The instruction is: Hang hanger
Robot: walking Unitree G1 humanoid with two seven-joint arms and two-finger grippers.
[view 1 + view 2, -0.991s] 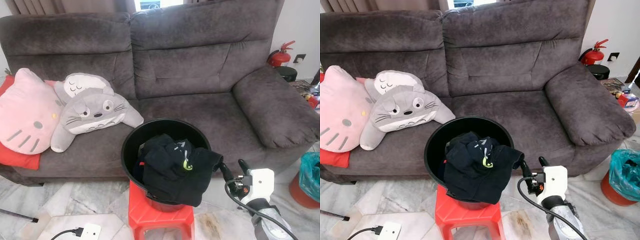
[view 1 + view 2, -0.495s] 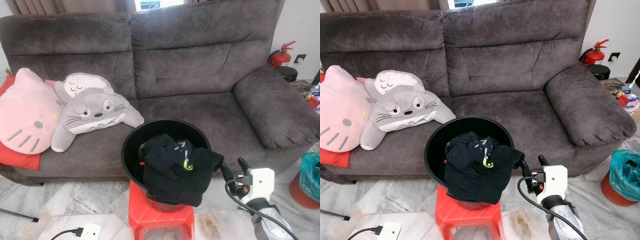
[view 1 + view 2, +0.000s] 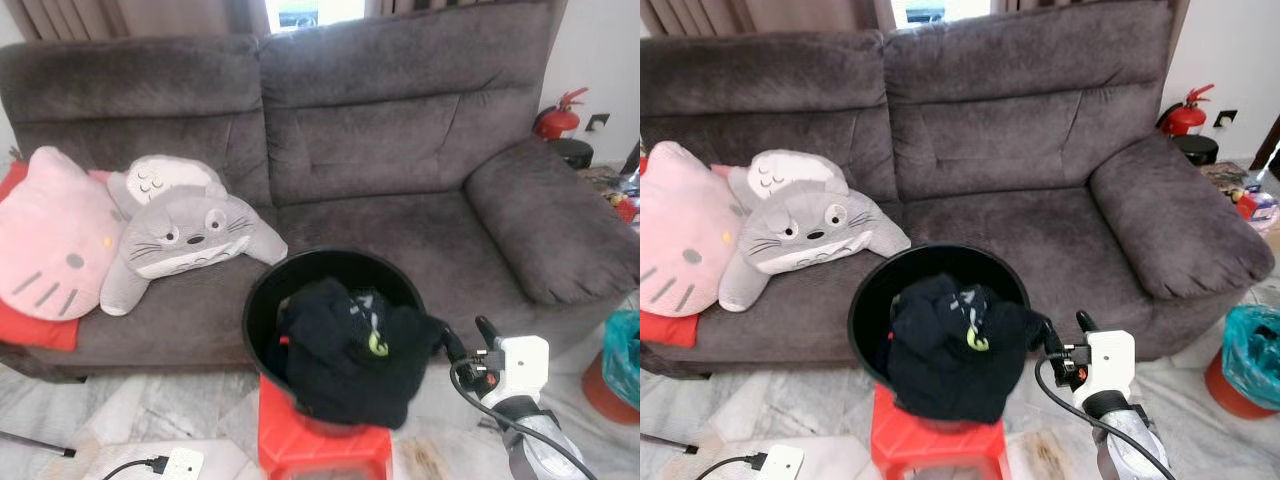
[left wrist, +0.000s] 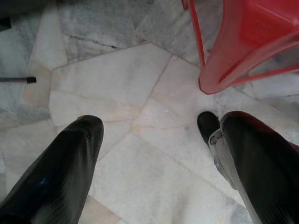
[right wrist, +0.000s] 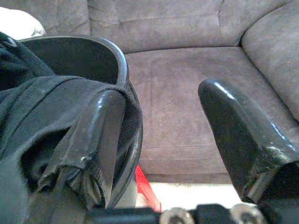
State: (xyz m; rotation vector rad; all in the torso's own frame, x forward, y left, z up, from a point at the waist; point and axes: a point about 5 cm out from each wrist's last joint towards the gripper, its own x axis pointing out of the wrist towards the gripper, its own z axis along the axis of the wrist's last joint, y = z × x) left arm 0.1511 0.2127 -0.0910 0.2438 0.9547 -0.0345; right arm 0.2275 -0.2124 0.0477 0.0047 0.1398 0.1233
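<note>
- Before the robot, in the left eye view, a black bucket (image 3: 262, 300) stands on a red stool (image 3: 322, 452) in front of a grey sofa (image 3: 400, 150); black clothing (image 3: 350, 350) is heaped in it and spills over the near rim. No hanger can be made out, so the task's thing may lie hidden under the cloth, or elsewhere.
- On the sofa's left seat lie a pink cat cushion (image 3: 55, 250) and a grey plush (image 3: 185, 232); a fire extinguisher (image 3: 556, 115) stands beyond the armrest.
- From the right eye view, the right gripper (image 3: 1062, 334) hovers at the bucket's right edge, its fingers apart, one touching or nearly touching the draped cloth.
- Through the right wrist view, one finger (image 5: 100, 135) lies against the hanging clothing, the other (image 5: 238, 130) is well clear over the sofa seat; nothing is between them.
- Down in the left wrist view, the left gripper (image 4: 159, 154) hangs idle over the marble floor (image 4: 117, 84), fingers spread, near a stool leg.
- Risks, as I judge them: closing now could pinch only cloth and drag the heap, tipping the bucket off the narrow stool; a push against the rim could do the same.
</note>
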